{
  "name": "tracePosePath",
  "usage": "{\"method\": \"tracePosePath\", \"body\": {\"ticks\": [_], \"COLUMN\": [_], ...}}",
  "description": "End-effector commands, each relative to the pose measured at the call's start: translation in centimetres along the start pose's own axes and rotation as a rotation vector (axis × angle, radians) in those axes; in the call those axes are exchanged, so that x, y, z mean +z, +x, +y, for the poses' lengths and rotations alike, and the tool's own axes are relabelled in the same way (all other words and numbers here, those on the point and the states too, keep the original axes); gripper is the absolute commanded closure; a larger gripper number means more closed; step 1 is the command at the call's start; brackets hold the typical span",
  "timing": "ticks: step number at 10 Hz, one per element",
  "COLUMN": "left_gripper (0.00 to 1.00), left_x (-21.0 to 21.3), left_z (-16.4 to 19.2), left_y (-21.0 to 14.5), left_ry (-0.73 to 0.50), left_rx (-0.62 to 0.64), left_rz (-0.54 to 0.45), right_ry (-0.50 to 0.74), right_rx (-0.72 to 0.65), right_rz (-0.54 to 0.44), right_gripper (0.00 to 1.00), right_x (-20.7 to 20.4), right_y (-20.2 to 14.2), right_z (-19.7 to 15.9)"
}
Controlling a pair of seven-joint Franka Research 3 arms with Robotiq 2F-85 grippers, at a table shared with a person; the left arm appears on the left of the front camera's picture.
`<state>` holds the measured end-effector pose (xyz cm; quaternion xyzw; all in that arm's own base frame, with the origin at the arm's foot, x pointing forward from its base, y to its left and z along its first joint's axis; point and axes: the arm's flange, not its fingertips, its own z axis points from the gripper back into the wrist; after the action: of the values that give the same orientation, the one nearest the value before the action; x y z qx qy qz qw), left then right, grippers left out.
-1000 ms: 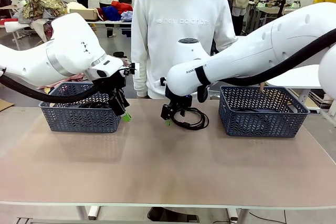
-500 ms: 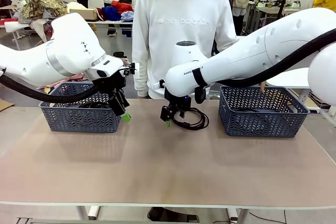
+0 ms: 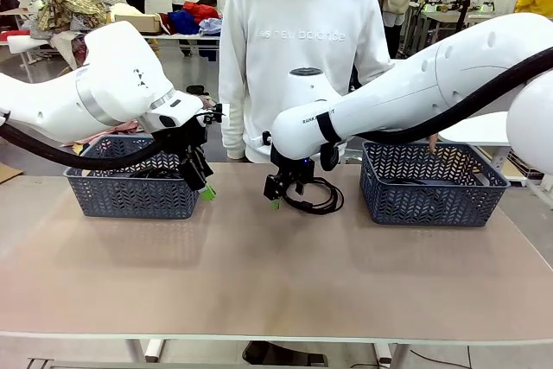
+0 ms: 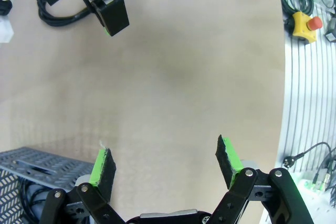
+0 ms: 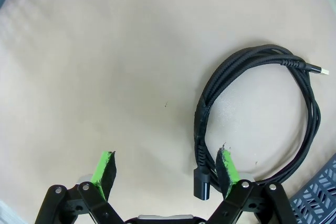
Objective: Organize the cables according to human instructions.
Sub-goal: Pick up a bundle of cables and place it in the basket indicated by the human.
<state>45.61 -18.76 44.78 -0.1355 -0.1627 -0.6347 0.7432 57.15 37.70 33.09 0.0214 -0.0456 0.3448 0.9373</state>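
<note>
2 white arms reach over the desk [image 3: 259,283], the largest thing here. Next in size, 2 grey baskets: the left basket [image 3: 130,200] near the far left edge, with dark cord partly visible inside, and the right basket [image 3: 432,196] near the far right edge, its contents hard to make out.

Between them, toward the far edge, 1 coiled cable [image 5: 262,114] lies flat on the desk, close to the right basket. It looks light, limp and braided, so it should sag when lifted and a single strand could slip loose. Taking the bundled side, where the strands run together above the plug [image 5: 202,188], seems the safer hold.

The right gripper [image 5: 167,169] hangs over the coil's edge with jaws spread and empty, 1 pad just beside the plug. The left gripper [image 4: 165,165] waits by the left basket, jaws likewise apart, holding nothing.
</note>
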Motion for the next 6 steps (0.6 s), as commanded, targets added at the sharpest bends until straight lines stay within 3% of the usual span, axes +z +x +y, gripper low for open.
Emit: {"method": "tracePosePath", "body": {"ticks": [1,6], "left_gripper": [0.00,0.00], "left_x": [0.1,0.1], "left_z": [0.0,0.0], "left_y": [-0.2,-0.2], "left_ry": [0.000,0.000], "left_rx": [-0.003,-0.003], "left_rz": [-0.001,-0.001], "right_ry": [0.009,0.016], "right_rx": [-0.007,-0.012], "right_rz": [0.012,0.029], "right_gripper": [0.00,0.00], "right_x": [-0.1,-1.6], "right_y": [1.0,2.4], "right_z": [-0.8,-1.6]}}
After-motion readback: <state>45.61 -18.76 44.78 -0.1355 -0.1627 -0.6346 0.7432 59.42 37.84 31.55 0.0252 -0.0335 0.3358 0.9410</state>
